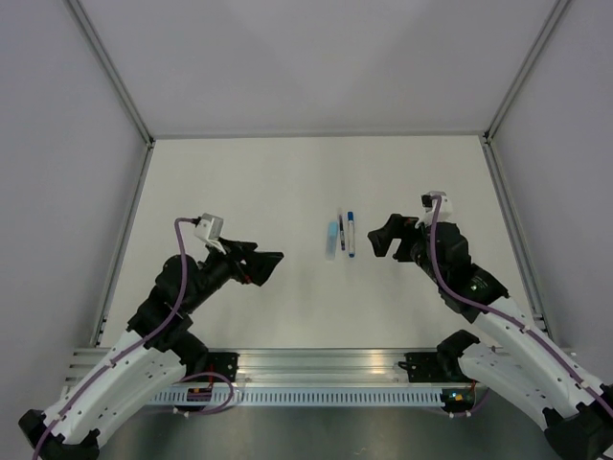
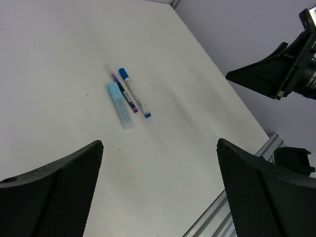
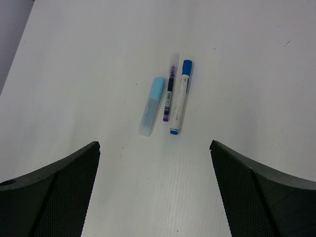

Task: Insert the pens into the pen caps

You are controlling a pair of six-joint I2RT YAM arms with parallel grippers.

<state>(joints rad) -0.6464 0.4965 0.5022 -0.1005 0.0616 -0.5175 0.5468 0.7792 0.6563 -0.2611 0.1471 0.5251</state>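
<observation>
Worktop [image 1: 239, 192]: white and matt, closed in by grey walls [image 1: 57, 144], with an aluminium rail [image 1: 316, 364] along the near edge.
Pens: three lie side by side in the middle of the worktop, between the two arms. They are roughly parallel and point away from the bases.
Pale blue pen [image 3: 151, 106]: the leftmost. Its far end is sky-blue and its near end is paler and translucent. It lies just beside the slim one, with a sliver of worktop between them.
Slim black pen [image 3: 169, 91]: the middle one, with a clear tube over its far end and a purple near end. It lies close against the white one, but I cannot tell whether they touch.
White-barrelled pen [image 3: 178, 101]: the rightmost, with a dark blue cap [image 3: 186, 66] on its far end and a small blue tip at its near end.
Left gripper [image 1: 273, 264]: jaws wide with nothing between them. It is raised above the worktop, left of the pens and well apart from them.
Right gripper [image 1: 375, 240]: jaws wide and empty. It is near the pens on their right, closer than the left one.
</observation>
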